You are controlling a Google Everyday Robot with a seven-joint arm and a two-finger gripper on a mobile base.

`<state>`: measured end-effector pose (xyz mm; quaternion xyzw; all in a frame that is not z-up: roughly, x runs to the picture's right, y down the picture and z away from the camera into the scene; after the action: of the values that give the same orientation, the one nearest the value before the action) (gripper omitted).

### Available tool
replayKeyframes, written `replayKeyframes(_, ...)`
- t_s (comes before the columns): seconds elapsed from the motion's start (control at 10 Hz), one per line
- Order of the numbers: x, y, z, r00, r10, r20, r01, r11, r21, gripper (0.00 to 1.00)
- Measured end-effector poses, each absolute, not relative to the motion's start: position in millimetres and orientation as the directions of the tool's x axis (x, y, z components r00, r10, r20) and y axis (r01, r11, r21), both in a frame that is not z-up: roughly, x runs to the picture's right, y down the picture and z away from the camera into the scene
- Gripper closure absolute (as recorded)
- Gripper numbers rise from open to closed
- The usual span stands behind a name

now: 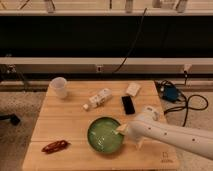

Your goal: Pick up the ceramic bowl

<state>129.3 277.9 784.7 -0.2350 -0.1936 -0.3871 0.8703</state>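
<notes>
Out on the wooden table [60,125] — translucent cup [59,86] far left corner, white bottle [98,99] lying flat mid-table, black phone [128,104] just right of it, white box [133,89] behind. Small red item [55,146] front left. Gripper [121,131] front centre — nearer than the phone.

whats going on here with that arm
A robot arm reaches in from the right over a wooden table. Its gripper is at the right rim of the green ceramic bowl, which seems to sit on the table, not yet lifted. A cup, a white bottle, a black phone and a red packet lie apart from it.
</notes>
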Motion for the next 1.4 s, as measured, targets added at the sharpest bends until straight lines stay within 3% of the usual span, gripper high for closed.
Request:
replayKeyframes(1.0,132.1,282.7,790.5,0.612,-0.555,0.563,0.774,0.568,-0.280,0.20)
replayKeyframes(1.4,133.4,283.3,789.9,0.611,-0.555,0.565,0.775,0.566,-0.283,0.26)
